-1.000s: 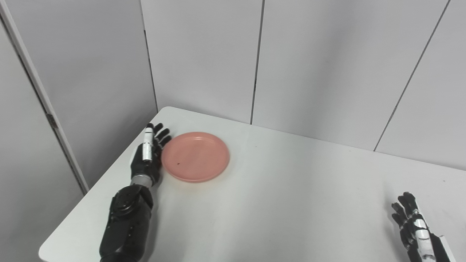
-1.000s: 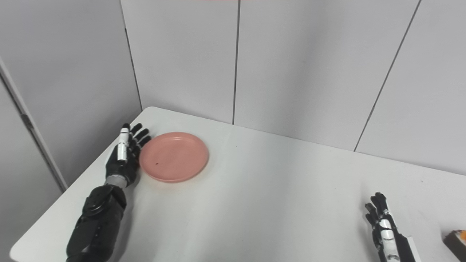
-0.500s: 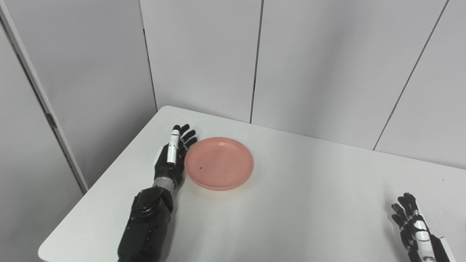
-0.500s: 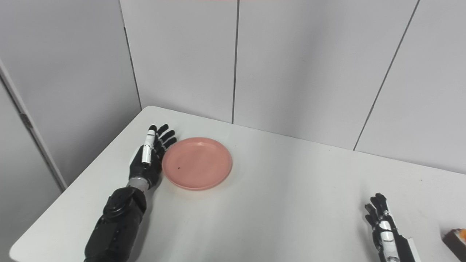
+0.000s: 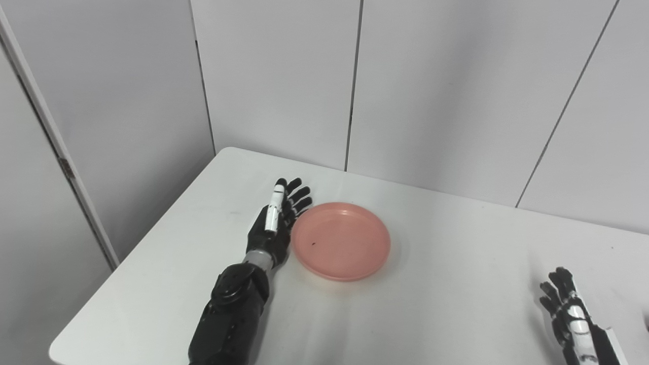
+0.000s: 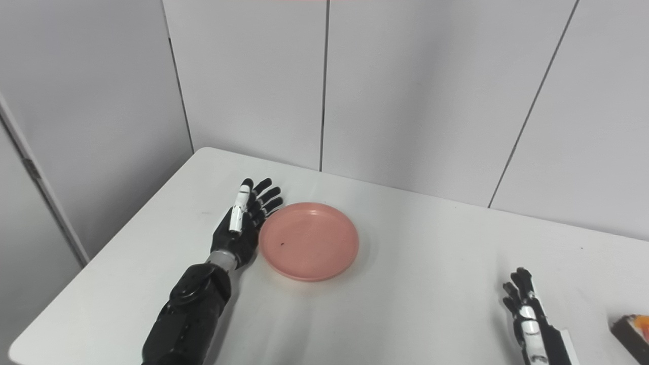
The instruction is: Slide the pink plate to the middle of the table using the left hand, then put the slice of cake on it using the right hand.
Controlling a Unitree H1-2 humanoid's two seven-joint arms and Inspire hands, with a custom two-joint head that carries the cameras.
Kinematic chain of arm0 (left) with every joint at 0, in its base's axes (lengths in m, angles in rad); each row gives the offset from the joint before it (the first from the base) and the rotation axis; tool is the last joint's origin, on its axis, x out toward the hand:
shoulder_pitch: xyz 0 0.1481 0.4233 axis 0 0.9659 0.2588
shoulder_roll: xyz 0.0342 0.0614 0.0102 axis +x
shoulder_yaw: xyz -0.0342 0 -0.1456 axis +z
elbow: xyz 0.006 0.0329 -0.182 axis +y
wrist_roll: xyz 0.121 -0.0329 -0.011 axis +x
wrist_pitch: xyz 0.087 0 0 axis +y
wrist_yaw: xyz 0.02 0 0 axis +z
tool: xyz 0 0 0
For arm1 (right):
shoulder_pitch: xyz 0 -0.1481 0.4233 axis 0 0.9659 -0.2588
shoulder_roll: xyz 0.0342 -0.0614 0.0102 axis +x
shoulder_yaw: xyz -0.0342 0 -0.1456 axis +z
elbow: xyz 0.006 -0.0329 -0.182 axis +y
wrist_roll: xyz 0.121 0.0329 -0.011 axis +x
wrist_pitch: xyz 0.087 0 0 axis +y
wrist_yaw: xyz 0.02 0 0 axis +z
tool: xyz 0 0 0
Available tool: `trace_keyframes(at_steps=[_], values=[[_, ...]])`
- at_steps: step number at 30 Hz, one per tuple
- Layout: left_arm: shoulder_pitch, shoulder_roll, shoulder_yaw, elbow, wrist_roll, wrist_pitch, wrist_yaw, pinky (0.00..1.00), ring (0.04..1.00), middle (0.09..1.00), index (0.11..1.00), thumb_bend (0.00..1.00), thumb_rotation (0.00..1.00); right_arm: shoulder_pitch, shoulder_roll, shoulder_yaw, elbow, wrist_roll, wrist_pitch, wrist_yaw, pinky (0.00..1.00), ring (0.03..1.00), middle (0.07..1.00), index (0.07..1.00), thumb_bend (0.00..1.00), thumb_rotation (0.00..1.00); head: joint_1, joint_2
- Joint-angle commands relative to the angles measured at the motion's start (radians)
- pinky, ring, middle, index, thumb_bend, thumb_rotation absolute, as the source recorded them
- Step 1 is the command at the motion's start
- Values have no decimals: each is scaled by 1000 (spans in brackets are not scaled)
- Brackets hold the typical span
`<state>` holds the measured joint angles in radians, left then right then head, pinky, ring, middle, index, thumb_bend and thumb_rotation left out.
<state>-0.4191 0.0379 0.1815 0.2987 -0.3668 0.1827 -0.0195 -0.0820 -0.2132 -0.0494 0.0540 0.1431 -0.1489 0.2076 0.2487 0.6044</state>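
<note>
Black left hand (image 5: 274,223) flat, fingers spread, side pressed against round pink plastic plate (image 5: 342,241) left of centre on white counter (image 5: 431,304), right hand (image 6: 527,314) spread wide, holding nothing, brown cake slice (image 6: 631,329) at right edge

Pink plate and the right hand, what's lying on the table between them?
Nothing: only bare white table between the pink plate and right hand, in both eye views.

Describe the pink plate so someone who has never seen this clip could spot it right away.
Start at the white table set against grey wall panels. Left of the table's middle lies the pink plate, round, shallow and bare except for a tiny dark speck. It is the only coloured thing on that side, with the black left hand flat against its left rim, fingers spread.
</note>
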Motion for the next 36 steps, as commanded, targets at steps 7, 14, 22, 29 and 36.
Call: trace_keyframes(at_steps=[7, 14, 22, 29, 36], values=[[-8, -61, -55, -46, -4, 35, -43, 894, 882, 877, 864, 464, 1000, 67, 70, 32, -7, -28, 45, -32, 981, 969, 992, 1000, 489, 1000, -49, 11], [16, -92, -98, -96, 0, 75, -69, 897, 887, 883, 871, 461, 1000, 71, 93, 43, -35, -56, 62, -47, 988, 972, 993, 1000, 461, 1000, -99, 23], [50, -119, -137, -138, -6, 124, -89, 903, 886, 881, 876, 436, 1000, 75, 114, 47, -52, -76, 79, -58, 974, 964, 987, 1000, 470, 1000, -150, 37], [80, -136, -153, -149, -15, 126, -123, 928, 914, 905, 894, 421, 1000, 76, 119, 50, -68, -76, 100, -60, 984, 972, 993, 1000, 454, 1000, -179, 44], [94, -133, -149, -159, -9, 123, -132, 940, 924, 914, 904, 434, 1000, 78, 124, 42, -86, -74, 118, -68, 988, 975, 995, 1000, 457, 1000, -202, 52]])
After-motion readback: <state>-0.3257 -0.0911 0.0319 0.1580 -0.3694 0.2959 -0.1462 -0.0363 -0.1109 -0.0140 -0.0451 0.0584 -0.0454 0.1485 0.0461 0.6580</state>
